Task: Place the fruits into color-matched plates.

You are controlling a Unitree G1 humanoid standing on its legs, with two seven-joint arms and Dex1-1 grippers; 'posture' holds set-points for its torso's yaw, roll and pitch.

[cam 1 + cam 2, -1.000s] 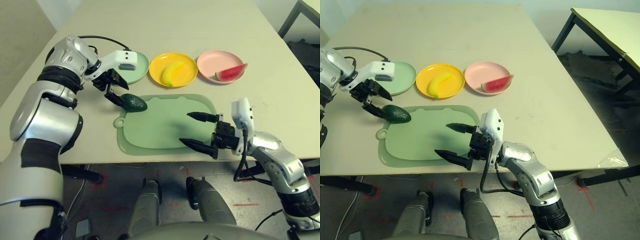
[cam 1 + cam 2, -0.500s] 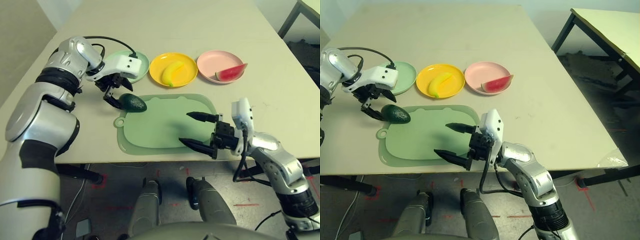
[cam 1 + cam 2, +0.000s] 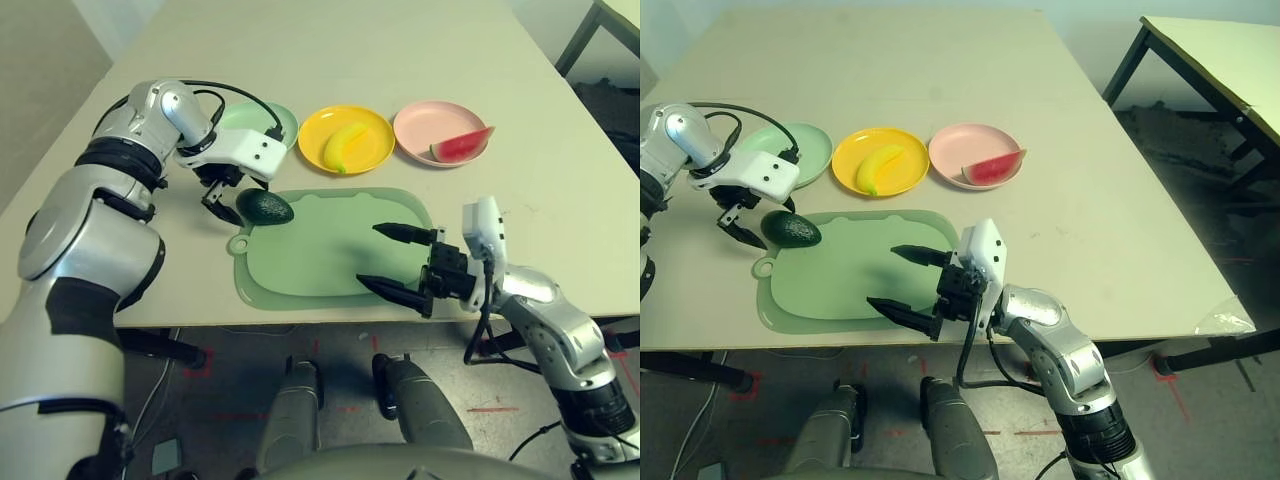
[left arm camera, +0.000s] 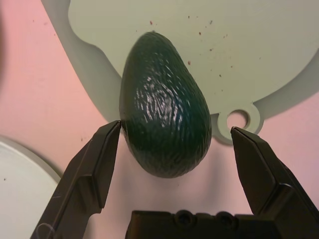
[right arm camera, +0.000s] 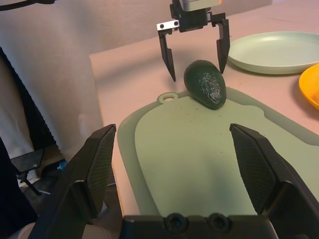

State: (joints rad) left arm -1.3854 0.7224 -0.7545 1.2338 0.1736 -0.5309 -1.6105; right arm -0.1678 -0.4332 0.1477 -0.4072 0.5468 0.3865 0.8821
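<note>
The robot's left arm, bulky silver shells with black joint bands, rises along the left side, bends at the elbow and reaches inward over the worktop. A white wrist housing (image 3: 245, 150) trailing black cable tilts downward there. Beneath it hangs the left gripper (image 4: 177, 127), two black angular fingers spread wide apart, their tips pointing down. From the lower right, the slimmer-looking silver right forearm (image 3: 550, 315), with a ribbed black band, slants up and inward. Its upright white wrist housing (image 3: 484, 228) carries looping black cables. The right gripper (image 3: 385, 260), two black tapered fingers, stands open and empty, aimed toward the left arm's side.
</note>
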